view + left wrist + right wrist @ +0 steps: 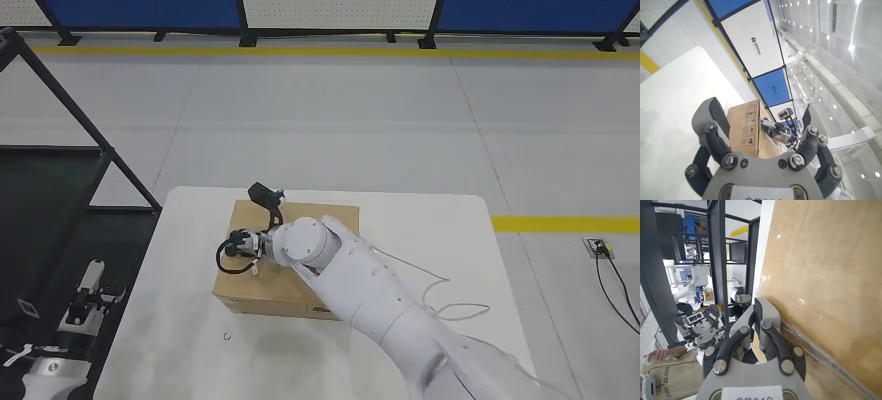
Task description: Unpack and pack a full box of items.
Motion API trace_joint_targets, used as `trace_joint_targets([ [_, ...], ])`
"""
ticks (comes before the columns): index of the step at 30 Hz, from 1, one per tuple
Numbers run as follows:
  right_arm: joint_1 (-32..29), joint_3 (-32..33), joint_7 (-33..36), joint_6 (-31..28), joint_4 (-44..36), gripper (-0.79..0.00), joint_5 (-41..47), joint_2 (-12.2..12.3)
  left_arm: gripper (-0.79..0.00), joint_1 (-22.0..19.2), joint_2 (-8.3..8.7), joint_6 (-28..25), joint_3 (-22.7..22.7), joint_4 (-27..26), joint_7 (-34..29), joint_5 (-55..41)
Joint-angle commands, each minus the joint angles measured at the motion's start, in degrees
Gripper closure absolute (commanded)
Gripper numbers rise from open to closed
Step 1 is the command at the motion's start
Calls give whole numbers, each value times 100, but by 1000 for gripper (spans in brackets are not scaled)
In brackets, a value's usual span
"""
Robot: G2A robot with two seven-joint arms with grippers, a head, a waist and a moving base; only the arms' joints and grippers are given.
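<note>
Box (250,288) judged stiff, heavy, best taken at taped seam | right gripper (757,306) pressed together atop it | left gripper (761,106) spread

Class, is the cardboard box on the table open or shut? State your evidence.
Shut. The cardboard box has its top flat and closed, no flaps raised; shiny tape covers its seam.

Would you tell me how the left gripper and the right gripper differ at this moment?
The left gripper is open; the right gripper is shut. The left hangs beside the table, apart from the cardboard box; the right sits at the box's top edge. Both have black pads.
</note>
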Motion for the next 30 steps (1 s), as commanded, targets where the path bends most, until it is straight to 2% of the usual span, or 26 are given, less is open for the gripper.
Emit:
trace_joint_targets([
  [1,22,94,124,-54,61,0,64,18,-785,-39,8,14,39,-24,-45,39],
  [3,44,186,275,-131,124,0,93,54,-785,-79,15,31,76,-39,-70,76],
  [6,40,392,881,-394,171,0,292,149,-785,-132,24,49,143,-49,-96,135],
  [19,-191,946,904,-313,-146,0,-153,685,-785,-268,51,138,376,-111,-96,303],
  [25,-587,1320,981,-208,-869,0,-428,1050,-785,-312,62,197,490,-160,-82,413],
  [30,-1151,1789,1002,187,-2004,0,-865,1446,-785,-343,70,232,597,-220,-76,505],
])
